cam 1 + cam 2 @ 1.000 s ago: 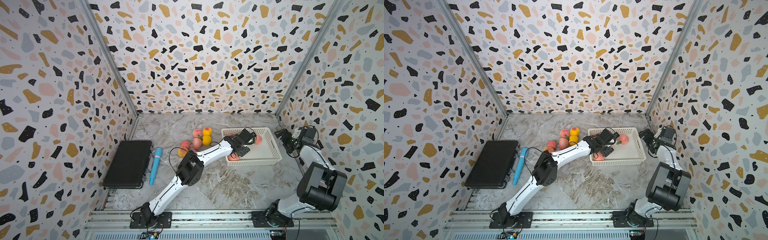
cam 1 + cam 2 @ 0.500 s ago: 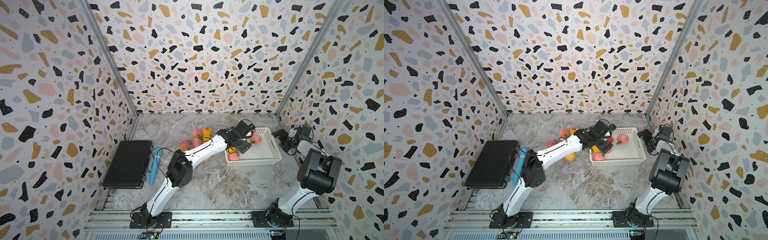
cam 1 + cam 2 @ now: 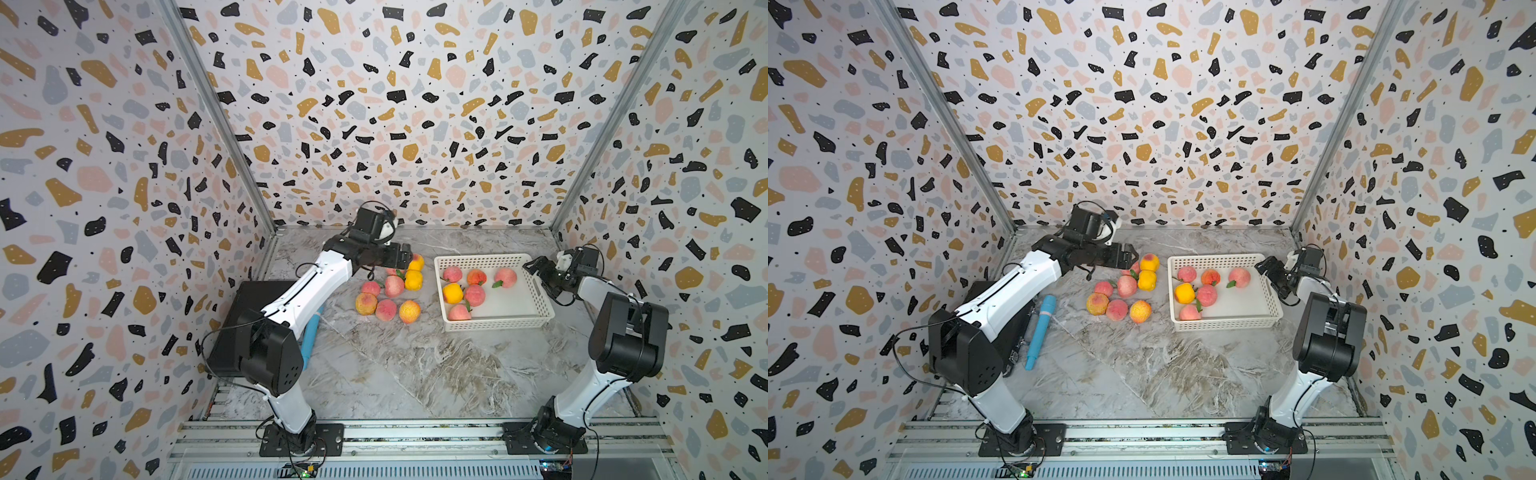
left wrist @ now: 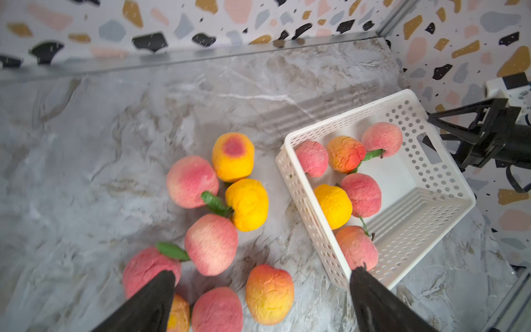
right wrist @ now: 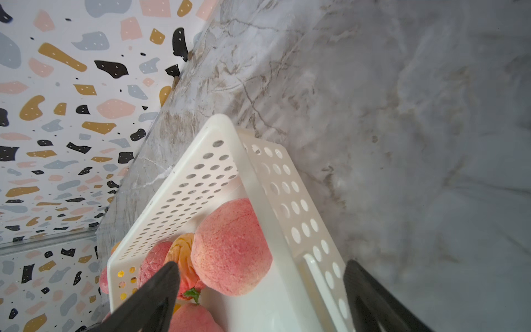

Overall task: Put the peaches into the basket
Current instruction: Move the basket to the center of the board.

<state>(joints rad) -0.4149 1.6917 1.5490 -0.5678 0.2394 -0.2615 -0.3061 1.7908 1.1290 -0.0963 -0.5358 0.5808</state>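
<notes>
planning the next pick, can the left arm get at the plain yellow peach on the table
Probably yes: nothing covers the yellow peach, and the left end effector hangs open close beside it.

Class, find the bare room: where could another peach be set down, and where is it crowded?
Free: the basket floor between its six peaches and the wall by the right gripper; the table in front. Crowded: the loose pile.
</notes>
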